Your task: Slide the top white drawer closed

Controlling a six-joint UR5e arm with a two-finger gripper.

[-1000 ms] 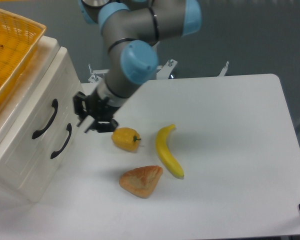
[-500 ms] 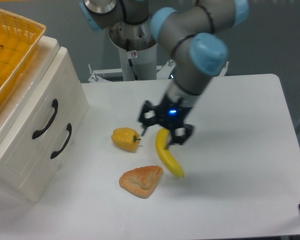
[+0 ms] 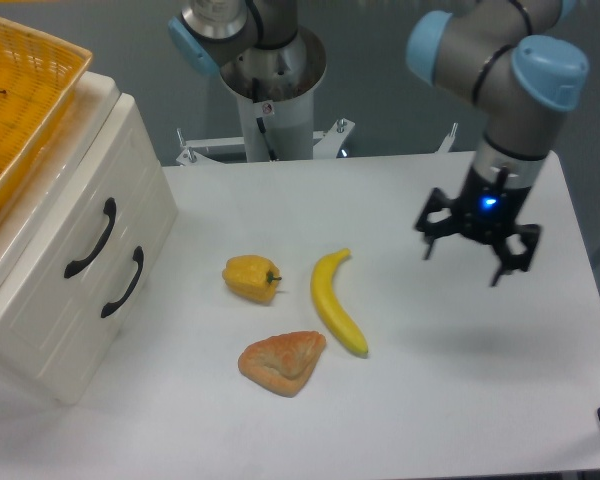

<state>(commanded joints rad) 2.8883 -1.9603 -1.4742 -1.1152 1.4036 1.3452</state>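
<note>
The cream-white cabinet (image 3: 40, 330) stands at the table's left edge. The top white drawer (image 3: 65, 205) has a black curved handle (image 3: 90, 238), and its front sits level with the lower drawer (image 3: 100, 320), which has its own black handle (image 3: 123, 283). My gripper (image 3: 477, 262) hangs above the right side of the table, far from the cabinet. It is open and holds nothing, with a blue light lit on its body.
A yellow wicker basket (image 3: 25, 95) sits on top of the cabinet. A yellow bell pepper (image 3: 250, 278), a banana (image 3: 336, 302) and a piece of bread (image 3: 282, 361) lie mid-table. The arm's base column (image 3: 272, 95) stands at the back.
My gripper has moved from right next to the drawer fronts, over the pepper and banana, to the right side of the table. The drawers and the food have not moved.
</note>
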